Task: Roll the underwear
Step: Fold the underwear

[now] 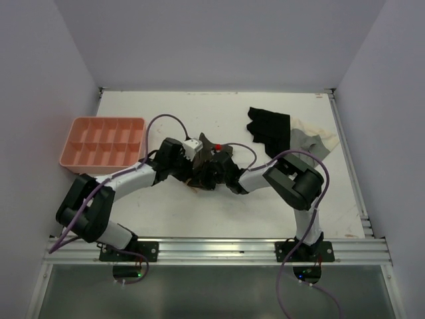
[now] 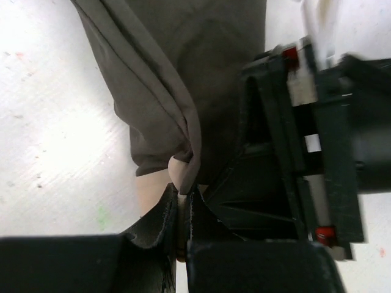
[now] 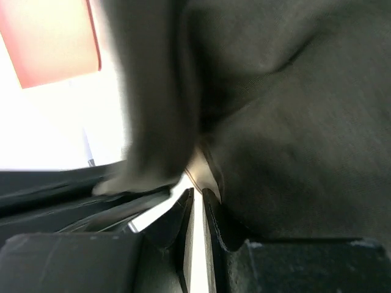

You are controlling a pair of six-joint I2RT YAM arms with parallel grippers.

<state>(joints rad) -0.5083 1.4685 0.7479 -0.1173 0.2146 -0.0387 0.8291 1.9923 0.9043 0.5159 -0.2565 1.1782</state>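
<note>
The dark brown underwear [image 1: 206, 143] is bunched between my two grippers at the middle of the table. In the left wrist view its brown fabric [image 2: 165, 73] hangs in folds, and my left gripper [image 2: 182, 192] is shut on its pale beige waistband trim [image 2: 181, 174]. In the right wrist view dark fabric [image 3: 287, 122] fills the right and upper middle of the frame, and my right gripper [image 3: 197, 194] is closed to a thin gap with the beige trim [image 3: 200, 171] at its tips. From above, the left gripper [image 1: 198, 171] and right gripper [image 1: 222, 171] almost touch.
A pink divided tray [image 1: 103, 141] stands at the left. A black garment [image 1: 269, 125] and a grey-and-cream garment [image 1: 312, 141] lie at the back right. The right gripper's body [image 2: 305, 122] is right beside the left fingers.
</note>
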